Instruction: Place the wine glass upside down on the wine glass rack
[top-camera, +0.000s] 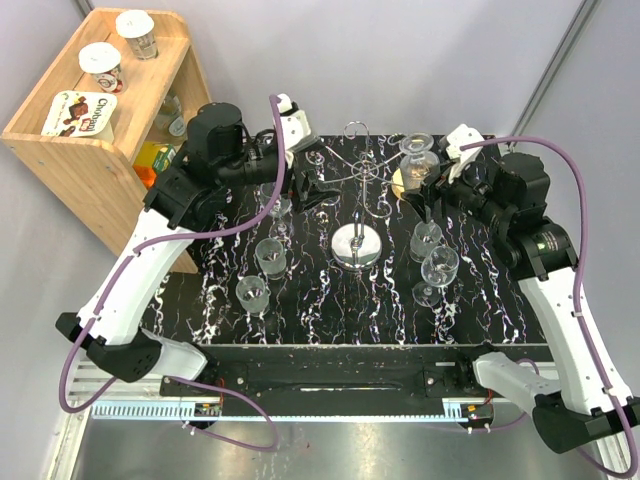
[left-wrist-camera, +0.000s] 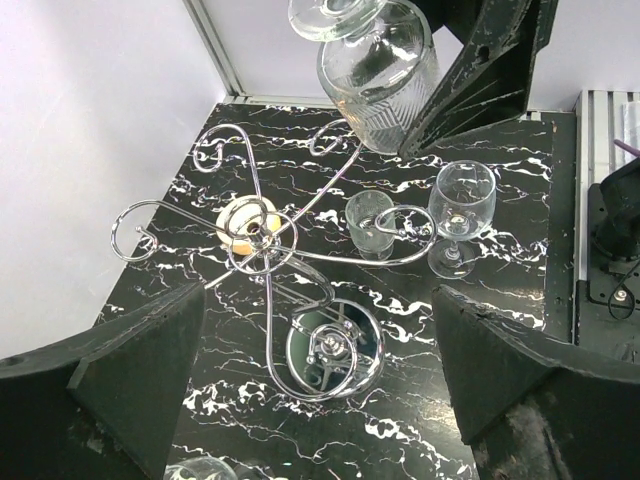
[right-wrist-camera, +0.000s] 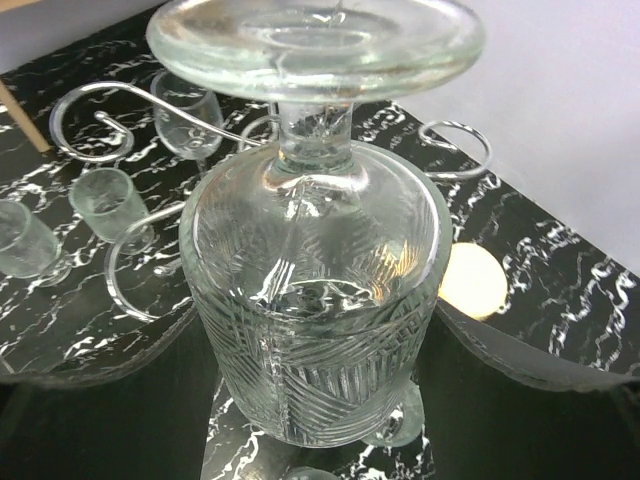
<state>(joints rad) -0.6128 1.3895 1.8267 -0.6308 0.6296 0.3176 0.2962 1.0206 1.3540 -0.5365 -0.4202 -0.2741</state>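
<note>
The wine glass is cut clear glass, held upside down with its foot on top. My right gripper is shut on its bowl. In the right wrist view the bowl fills the space between my dark fingers, just short of the rack's curled arms. The chrome wine glass rack stands mid-table, its arms spreading at the top. My left gripper is open and empty beside the rack's left arms. The left wrist view looks down on the rack and the held glass.
Several other glasses stand on the black marbled table: three left of the rack, two on the right. A pale yellow round thing lies behind the rack. A wooden shelf stands at the far left.
</note>
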